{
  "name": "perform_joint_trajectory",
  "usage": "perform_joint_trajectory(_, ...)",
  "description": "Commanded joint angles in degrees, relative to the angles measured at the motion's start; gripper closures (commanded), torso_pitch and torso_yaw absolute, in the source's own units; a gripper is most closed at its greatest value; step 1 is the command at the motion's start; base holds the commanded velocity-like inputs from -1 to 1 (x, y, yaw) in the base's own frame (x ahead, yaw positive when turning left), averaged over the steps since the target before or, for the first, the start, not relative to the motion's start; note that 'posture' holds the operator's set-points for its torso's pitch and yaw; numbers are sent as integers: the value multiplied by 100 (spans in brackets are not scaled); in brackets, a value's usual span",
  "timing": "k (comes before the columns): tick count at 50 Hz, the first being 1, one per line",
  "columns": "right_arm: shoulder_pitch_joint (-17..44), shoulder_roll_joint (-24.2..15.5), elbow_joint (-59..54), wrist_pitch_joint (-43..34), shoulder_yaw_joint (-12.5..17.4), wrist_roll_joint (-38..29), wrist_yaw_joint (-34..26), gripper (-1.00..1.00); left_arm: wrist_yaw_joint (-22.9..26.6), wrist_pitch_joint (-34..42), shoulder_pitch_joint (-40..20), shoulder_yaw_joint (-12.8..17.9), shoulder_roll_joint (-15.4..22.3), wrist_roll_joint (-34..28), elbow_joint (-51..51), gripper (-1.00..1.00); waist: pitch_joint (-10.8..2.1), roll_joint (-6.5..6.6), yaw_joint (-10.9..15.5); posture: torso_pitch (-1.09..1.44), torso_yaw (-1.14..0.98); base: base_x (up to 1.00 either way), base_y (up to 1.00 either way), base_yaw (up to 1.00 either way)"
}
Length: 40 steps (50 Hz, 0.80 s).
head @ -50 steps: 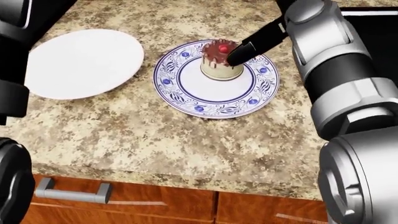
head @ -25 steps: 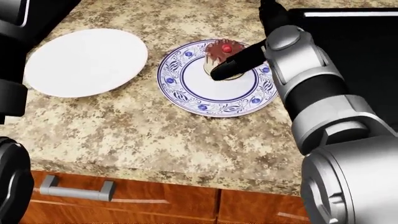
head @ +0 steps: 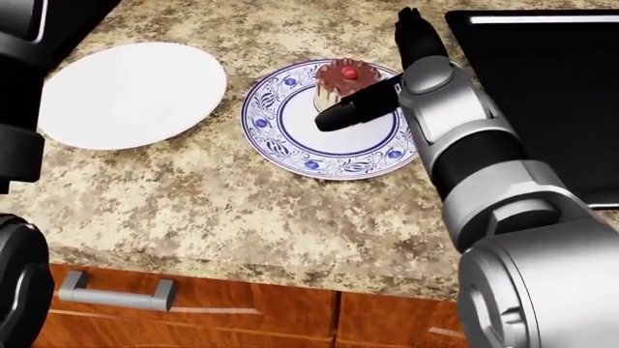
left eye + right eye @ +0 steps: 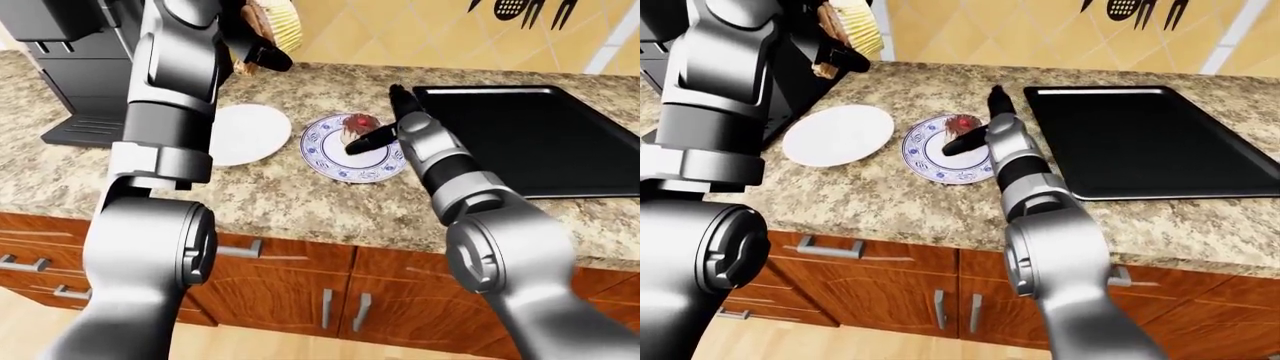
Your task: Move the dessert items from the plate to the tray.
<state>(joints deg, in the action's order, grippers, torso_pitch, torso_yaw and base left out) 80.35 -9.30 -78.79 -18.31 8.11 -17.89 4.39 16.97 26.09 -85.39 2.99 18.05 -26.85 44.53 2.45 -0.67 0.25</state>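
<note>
From my head view I see the blue-patterned plate (image 3: 290,148) on the granite surface (image 3: 232,210), and on its upper part stands the small chocolate-topped cake (image 3: 340,78) with a red cherry on top. My right robot hand (image 3: 372,87) is at the cake: one black finger (image 3: 353,109) lies across the cake's lower side, just touching or very near it, and another black finger (image 3: 416,32) sticks up toward the top of the view, well away from the cake. The fingers are spread, not closed round the cake, so I read this robot hand as released.

To the left of the patterned plate, close beside it but apart, lies a plain white plate (image 3: 130,94). The black tray (image 4: 530,135) sits on the surface to the right of the patterned plate, near it, with my right forearm crossing between them.

In the right-eye view my left robot hand (image 4: 835,45) is raised high at the upper left, above the white plate, with its black fingers clenched on a cupcake (image 4: 852,24) in a pale pleated wrapper, tipped on its side. A dark coffee machine (image 4: 75,67) stands at the far left of the surface. Wooden cabinet fronts (image 4: 290,289) with metal handles run below the surface edge.
</note>
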Motion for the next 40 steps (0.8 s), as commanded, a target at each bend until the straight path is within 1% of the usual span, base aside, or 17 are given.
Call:
perform_joint_trajectory(1,256,-56,247,156,-10,-32,35,-100,-73,-136,-246,37,64,-28,-227,100,-214,8,1,0,0,0,0,0)
perform_joint_trajectory(5,241,7,235,192,-7,-36,-11,-100,-67,-129,-252,44,63,-31,-236,100,-214,11,0,0,0,0,0,0)
perform_joint_trajectory(9,240,38,232,232,-77,-141,58,-100,-61,-133,-243,39,59,-46,-240,100,-215,14,-2,0,0,0,0,0)
perform_joint_trajectory(11,255,34,239,333,-19,-89,13,-100,-56,-129,-242,41,59,-48,-247,100,-215,16,-1,0,0,0,0,0)
perform_joint_trajectory(14,215,52,224,365,-125,-230,60,-100,-63,-131,-246,46,61,-50,-232,100,-214,19,1,0,0,0,0,0)
perform_joint_trajectory(23,179,80,211,407,-9,-206,160,-100,-51,-132,-236,38,58,-70,-231,100,-215,17,1,0,0,0,0,0)
perform_joint_trajectory(33,183,77,211,416,7,-198,180,-100,-26,-120,-209,34,55,-86,-257,100,-212,18,-2,0,0,0,0,0)
perform_joint_trajectory(35,177,80,210,433,-5,-208,171,-96,-30,-130,-214,35,55,-89,-236,100,-212,17,-2,0,0,0,0,0)
perform_joint_trajectory(39,162,87,209,456,-22,-230,165,-97,-20,-121,-207,38,57,-96,-255,100,-212,16,-3,0,0,0,0,0)
perform_joint_trajectory(40,162,88,210,459,-30,-241,169,-91,-25,-120,-205,35,57,-103,-250,100,-212,16,-4,0,0,0,0,0)
